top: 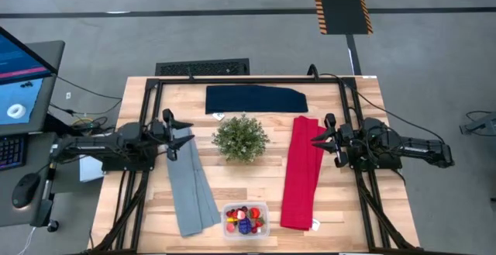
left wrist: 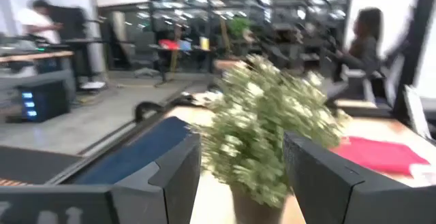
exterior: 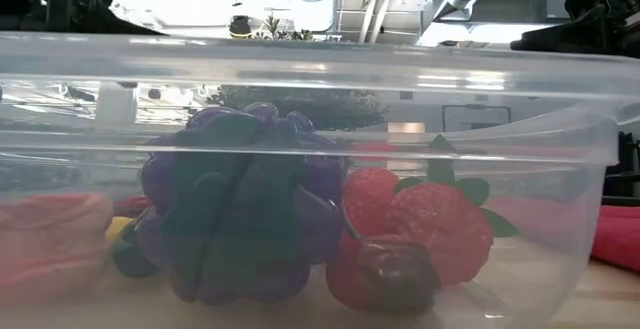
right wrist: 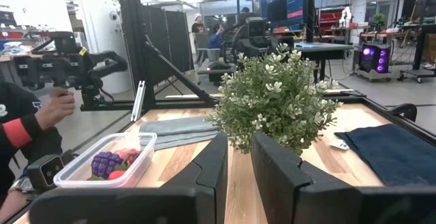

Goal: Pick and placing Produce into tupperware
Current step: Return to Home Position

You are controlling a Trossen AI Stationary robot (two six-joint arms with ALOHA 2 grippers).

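Up close, the low view shows grapes (exterior: 240,214) and a strawberry (exterior: 445,231) in the tupperware (exterior: 300,64); wrist views show the left gripper (left wrist: 242,146) with jaws spread, the right gripper (right wrist: 239,146) with jaws barely apart.

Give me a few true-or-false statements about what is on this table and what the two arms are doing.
1. The toy fruits lie inside the clear container. True.
2. The green plant stands inside that container. False: it stands on the table, apart from it, between the grey cloth and the red cloth.
3. A purple grape cluster is among the fruits. True.
4. The left end effector grips a strawberry. False: it is open and empty, above the grey cloth.
5. The right end effector hovers at the red cloth's edge. True.
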